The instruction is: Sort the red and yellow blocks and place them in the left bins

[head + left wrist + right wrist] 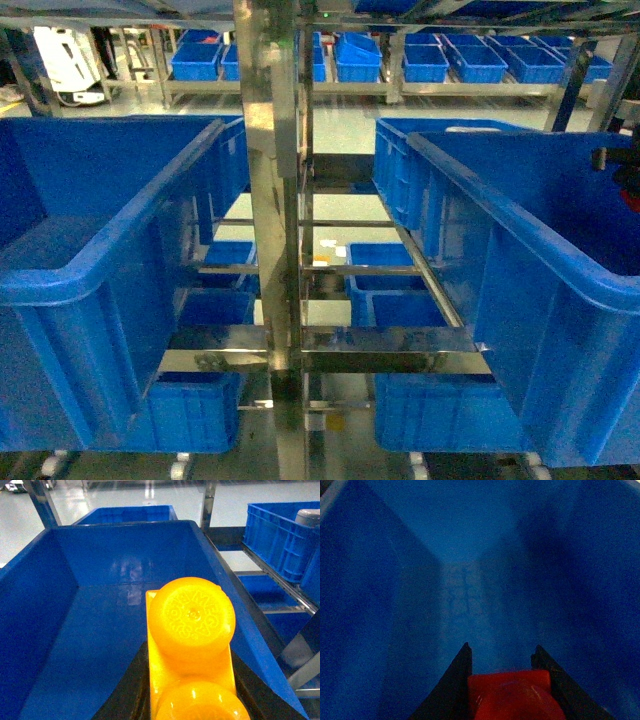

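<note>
In the left wrist view a glossy yellow block (192, 620) with two round studs sits between the black fingers of my left gripper (192, 680), which is shut on it. It hangs over the inside of the large blue left bin (75, 630), seen in the head view at the left (100, 260). My right gripper (502, 650) is shut on a red block (512, 695), deep inside a blue crate whose walls (395, 605) fill the right wrist view. Only the right gripper's fingers show in the head view.
A steel rack post (270, 200) stands in the middle between the left bin and a large blue crate on the right (540, 230). Smaller blue crates (385, 280) sit lower on the rack. More crates (425, 60) line far shelves.
</note>
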`<state>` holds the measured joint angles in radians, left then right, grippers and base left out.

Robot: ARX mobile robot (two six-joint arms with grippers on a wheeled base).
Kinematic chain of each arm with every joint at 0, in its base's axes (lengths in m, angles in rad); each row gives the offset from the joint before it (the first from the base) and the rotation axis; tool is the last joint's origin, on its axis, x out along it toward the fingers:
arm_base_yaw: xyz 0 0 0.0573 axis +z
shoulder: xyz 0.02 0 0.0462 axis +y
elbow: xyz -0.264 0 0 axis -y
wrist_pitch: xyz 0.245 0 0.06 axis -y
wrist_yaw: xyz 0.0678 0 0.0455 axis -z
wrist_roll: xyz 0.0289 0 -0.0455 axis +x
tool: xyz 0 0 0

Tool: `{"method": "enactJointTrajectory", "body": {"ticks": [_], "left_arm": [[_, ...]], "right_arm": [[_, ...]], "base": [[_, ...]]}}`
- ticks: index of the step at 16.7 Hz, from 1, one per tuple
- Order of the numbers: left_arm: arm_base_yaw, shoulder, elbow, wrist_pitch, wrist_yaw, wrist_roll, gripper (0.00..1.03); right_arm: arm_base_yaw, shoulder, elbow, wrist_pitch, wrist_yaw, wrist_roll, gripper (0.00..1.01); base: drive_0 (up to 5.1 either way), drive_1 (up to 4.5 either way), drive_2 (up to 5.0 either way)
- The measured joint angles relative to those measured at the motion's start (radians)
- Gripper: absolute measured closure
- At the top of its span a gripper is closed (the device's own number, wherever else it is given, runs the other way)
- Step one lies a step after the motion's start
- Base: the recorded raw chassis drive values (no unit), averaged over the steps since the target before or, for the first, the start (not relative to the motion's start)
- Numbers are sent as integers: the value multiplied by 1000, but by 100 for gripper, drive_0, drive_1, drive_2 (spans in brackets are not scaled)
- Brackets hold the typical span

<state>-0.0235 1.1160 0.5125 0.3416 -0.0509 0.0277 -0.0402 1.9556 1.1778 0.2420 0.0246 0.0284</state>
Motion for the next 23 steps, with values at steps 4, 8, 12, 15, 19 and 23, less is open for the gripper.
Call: {"method": "enactJointTrajectory", "body": {"ticks": [4,8,12,15,19,23], "left_arm": [[0,0,0,0,0,0,75],[0,0,0,0,0,0,75],[0,0,0,0,0,0,75],[0,0,0,0,0,0,75],[-2,0,0,1,3,0,75],[8,25,0,27,3,7,75]], "right_arm": [[2,175,149,-4,21,-9,73],[-13,139,66,89,13,0,39],[-35,-147,-160,143,-27,10,3],[-74,-377,-377,97,-85,-3,3],[-114,-756,-554,-31,-120,28,3],[-58,-777,-554,-39,-106,34,3]], "base": [[0,0,0],[0,0,0],[0,0,0],[0,0,0],[0,0,0],[0,0,0]]}}
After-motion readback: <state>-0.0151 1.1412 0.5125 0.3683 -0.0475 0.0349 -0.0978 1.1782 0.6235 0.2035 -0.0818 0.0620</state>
